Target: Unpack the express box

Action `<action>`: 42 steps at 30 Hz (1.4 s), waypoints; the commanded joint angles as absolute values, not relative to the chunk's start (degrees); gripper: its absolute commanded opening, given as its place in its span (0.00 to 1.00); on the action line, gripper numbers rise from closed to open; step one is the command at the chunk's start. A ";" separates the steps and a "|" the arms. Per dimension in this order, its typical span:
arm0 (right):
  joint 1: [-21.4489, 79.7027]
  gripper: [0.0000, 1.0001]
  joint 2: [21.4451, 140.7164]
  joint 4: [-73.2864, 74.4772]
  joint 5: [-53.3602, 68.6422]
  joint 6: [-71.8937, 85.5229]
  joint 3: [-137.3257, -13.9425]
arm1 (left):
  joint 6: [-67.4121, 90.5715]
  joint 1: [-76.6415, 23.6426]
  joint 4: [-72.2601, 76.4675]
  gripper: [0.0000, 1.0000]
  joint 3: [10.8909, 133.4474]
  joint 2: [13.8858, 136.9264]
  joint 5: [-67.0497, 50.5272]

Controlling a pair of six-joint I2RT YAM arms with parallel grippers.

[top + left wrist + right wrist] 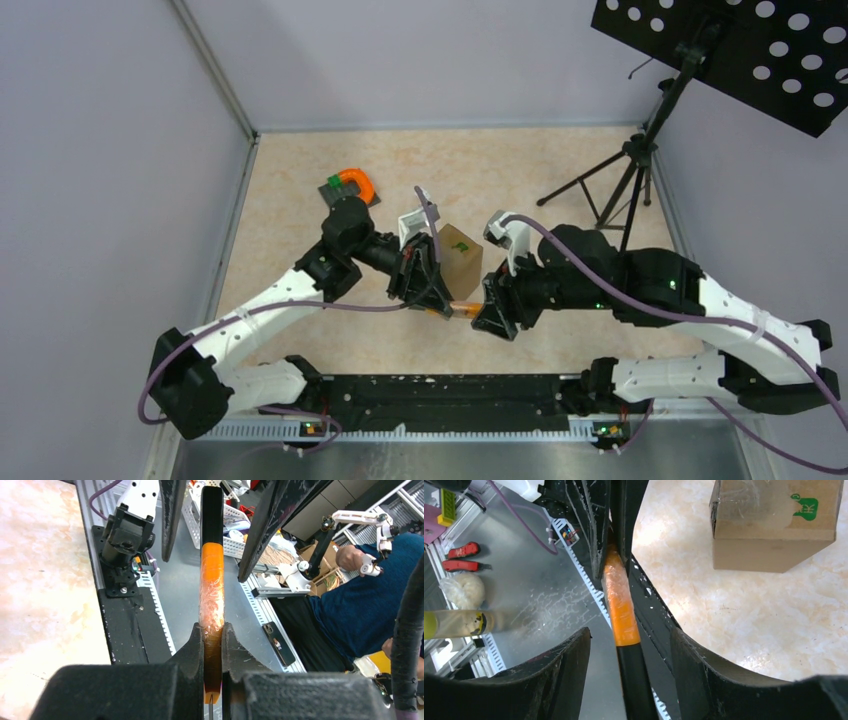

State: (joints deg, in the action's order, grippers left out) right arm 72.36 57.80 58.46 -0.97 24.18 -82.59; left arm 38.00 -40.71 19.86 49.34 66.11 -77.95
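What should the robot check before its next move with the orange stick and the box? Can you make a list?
1. Left end effector shut tight on the orange-and-black tool: ok.
2. Right end effector open, fingers on either side of the tool's black end without pinching it: ok.
3. Express box standing on the table, apart from both end effectors: ok.
4. Box already opened: not ok, it looks closed, with clear tape on it.
5. Tool has a cutting tip ready: cannot tell.
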 commanded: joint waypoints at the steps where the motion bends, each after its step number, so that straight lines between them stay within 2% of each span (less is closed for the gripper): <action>1: 72.54 0.58 55.77 54.64 -0.30 25.17 -82.26 | 39.40 -38.79 24.00 0.00 48.47 64.21 -76.83; 5: 72.51 0.55 55.12 53.77 -0.25 25.84 -81.51 | 40.10 -37.97 24.59 0.00 48.55 64.31 -76.52; 9: 72.51 0.44 55.05 50.71 -0.29 26.70 -79.75 | 40.25 -37.88 24.77 0.00 48.69 64.98 -76.37; 16: 72.54 0.41 55.67 47.28 1.59 27.50 -78.38 | 40.11 -37.90 24.79 0.00 48.68 65.29 -76.67; 23: 72.58 0.29 56.25 46.74 0.81 28.24 -78.54 | 40.25 -37.97 25.25 0.00 48.28 65.30 -76.49; 25: 72.57 0.22 56.34 46.29 0.58 28.66 -78.33 | 40.34 -37.92 25.40 0.00 48.26 65.37 -76.49; 28: 72.51 0.00 56.44 46.74 0.18 29.05 -78.43 | 40.11 -37.91 25.29 0.00 48.16 65.39 -76.24; 30: 72.52 0.00 56.71 48.24 -2.07 29.11 -79.29 | 38.97 -37.46 23.49 0.00 48.70 65.74 -75.48; 31: 72.51 0.00 56.89 49.28 -2.79 29.07 -79.85 | 38.11 -36.93 21.11 0.05 49.24 65.93 -74.96; 32: 72.52 0.00 57.23 50.81 -3.60 28.79 -80.65 | 37.34 -35.86 19.15 0.26 49.91 66.27 -73.99; 34: 72.54 0.00 58.14 54.28 -5.70 28.33 -82.80 | 37.13 -33.83 17.33 0.41 50.80 66.93 -72.54; 35: 72.51 0.00 58.67 55.94 -6.44 27.80 -83.88 | 37.51 -32.61 16.87 0.55 51.09 67.16 -71.52; 36: 72.54 0.00 59.08 57.40 -7.23 27.55 -84.99 | 37.93 -31.55 16.90 0.61 51.23 67.35 -70.83; 39: 72.52 0.00 60.31 60.72 -9.19 26.37 -88.18 | 39.34 -29.04 17.46 0.73 51.72 67.73 -68.23; 42: 72.51 0.00 61.93 64.33 -11.20 25.24 -90.85 | 39.72 -26.87 15.39 0.74 53.08 67.90 -62.50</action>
State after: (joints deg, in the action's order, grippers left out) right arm 72.36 60.82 59.59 -6.63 26.81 -85.41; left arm 39.18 -28.99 16.69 49.23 68.05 -70.11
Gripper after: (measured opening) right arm 0.178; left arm 0.729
